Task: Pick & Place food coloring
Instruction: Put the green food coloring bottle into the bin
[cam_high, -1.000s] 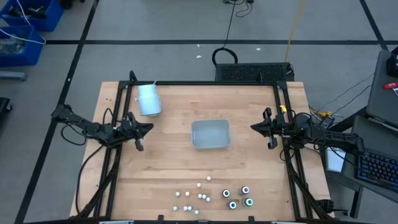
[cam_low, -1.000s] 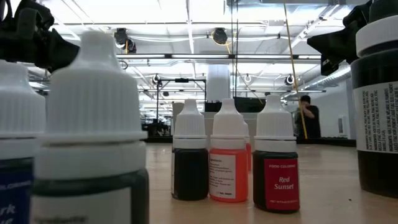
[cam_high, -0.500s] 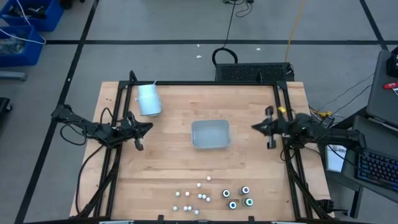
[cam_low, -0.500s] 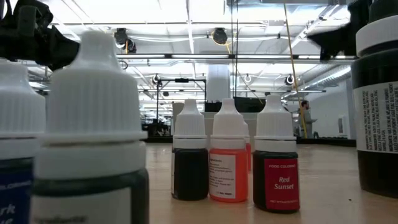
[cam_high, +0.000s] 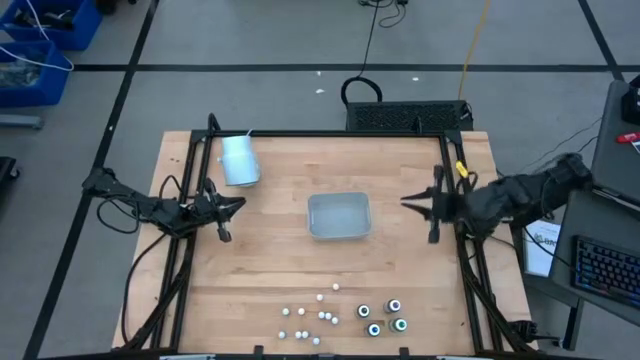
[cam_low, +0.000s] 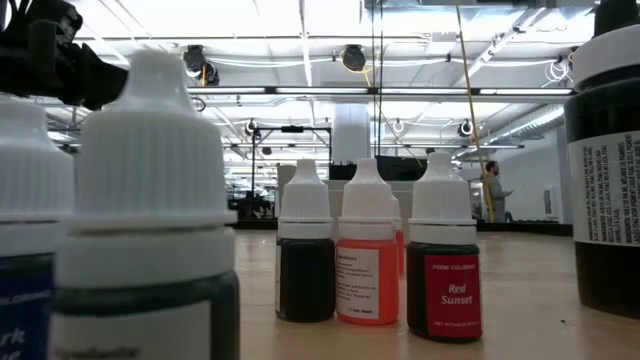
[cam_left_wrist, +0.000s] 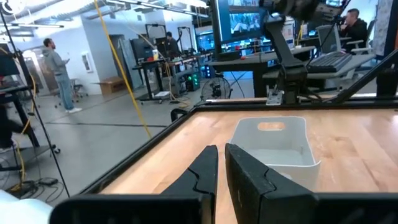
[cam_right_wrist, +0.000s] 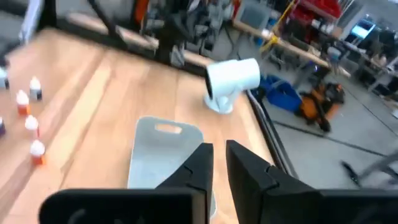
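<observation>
Your food coloring (cam_high: 340, 318) stands in a loose cluster near the front edge of the surface (cam_high: 270, 260), a little right of the middle. The four dark round bottles (cam_high: 384, 318) with white caps sit at the right of that cluster, and the smaller whitish bottles (cam_high: 308, 318) are scattered just to their left. From table height you see three small bottles in a row: a dark one (cam_low: 305, 255), an orange-red one (cam_low: 367, 255) and one labelled "Red Sunset" (cam_low: 444, 265), standing upright close side by side.

The clear tray (cam_high: 339, 216) lies at the middle of the surface, holding nothing that you can make out. The pale barrel-shaped thing stands upright on its round foot near the back left corner.

Your left gripper (cam_high: 226, 206) hangs at the left edge, pointed toward the tray, its jaws nearly pressed together with only a thin slit between them, holding nothing. Your right gripper (cam_high: 420, 206) hangs at the right edge, facing the tray from the other side, with its jaws likewise close together around a narrow gap and empty. Both grippers are well apart from the bottles.

A person (cam_left_wrist: 59, 74) stands in the room beyond the surface.
</observation>
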